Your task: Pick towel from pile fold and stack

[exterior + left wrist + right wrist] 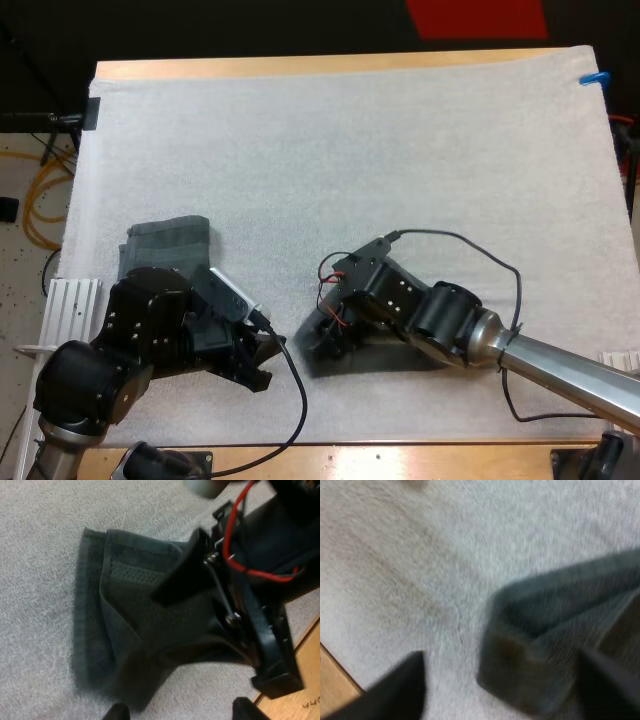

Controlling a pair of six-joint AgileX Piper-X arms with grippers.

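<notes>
A dark grey-green towel (130,630) lies partly folded on the white mat, one flap turned over its middle. My left gripper (182,712) hovers open at the towel's near edge, fingertips apart and clear of the cloth. My right gripper (505,685) is open too, and a doubled corner of the towel (530,675) sits between its fingers. In the left wrist view one right finger (182,570) reaches over the towel. From above, both grippers (262,360) (318,335) hover at the mat's front, hiding most of the towel (305,362). A folded towel (170,242) rests behind my left arm.
The white mat (350,150) spreads wide behind both arms. The wooden table edge (305,680) runs close by the towel, just past my right gripper. A white ribbed rack (70,300) stands at the mat's left edge.
</notes>
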